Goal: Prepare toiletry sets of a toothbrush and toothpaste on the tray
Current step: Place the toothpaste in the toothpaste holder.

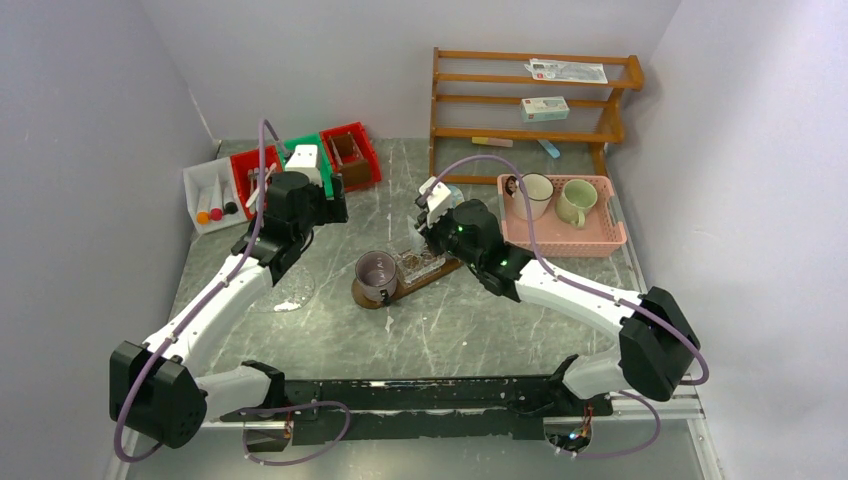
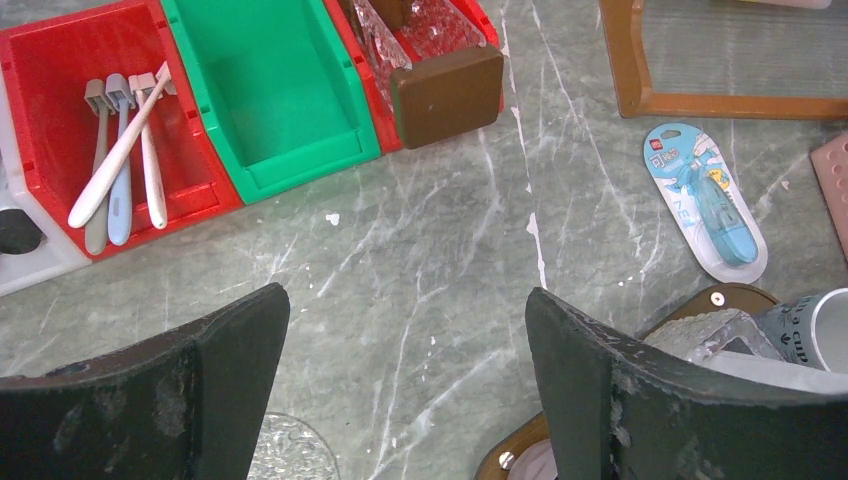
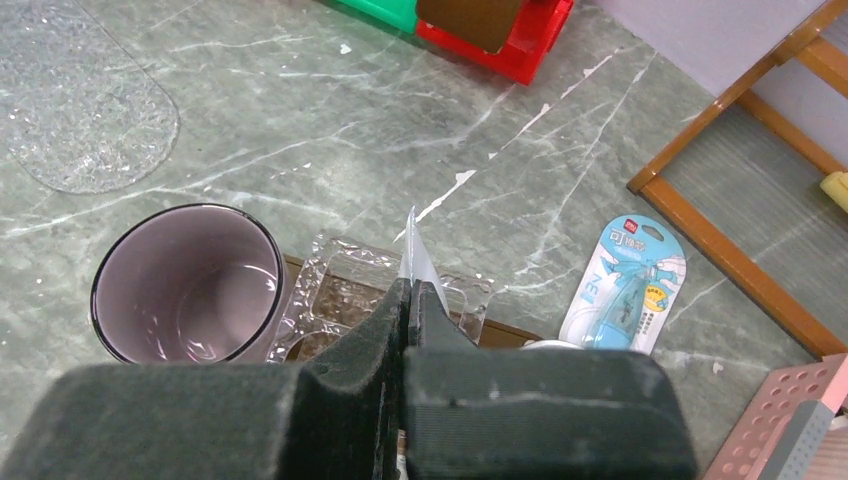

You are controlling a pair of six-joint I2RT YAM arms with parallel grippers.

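At the far left a glossy red plastic bin point(image 2: 40, 60) holds slim toothbrushes point(image 2: 120, 150), white, grey and pale blue, lying crossed. Beside it on the right stands a smooth green bin point(image 2: 270, 100). The left arm stretches from its near base toward these bins. Its pincer point(image 2: 405, 310) hangs over the veined grey-green stone tabletop point(image 1: 470, 320), its matte black jaws spread wide with nothing between them. A clear oval dish point(image 3: 80, 100) of pebbled glass lies flat on the tabletop nearby.

In the middle lies the tray point(image 1: 405, 288), a dark brown wooden board with rounded ends. A round smoky-purple glass cup point(image 3: 185, 285) stands upright on its left end. Just right of the cup, also on the board, sits a clear holder point(image 3: 340, 280) of knobbly pressed glass. The right arm reaches leftward from its near base, bent at the elbow. Its pincer point(image 3: 408, 290) is above the holder with its jaws pressed together on a thin white tip point(image 3: 413, 250); the rest is hidden.

Further right a blue blister pack point(image 3: 625, 280) lies flat. Beyond it a pink perforated basket point(image 1: 560, 245) holds a white mug point(image 1: 535, 192) and a green mug point(image 1: 575, 200).
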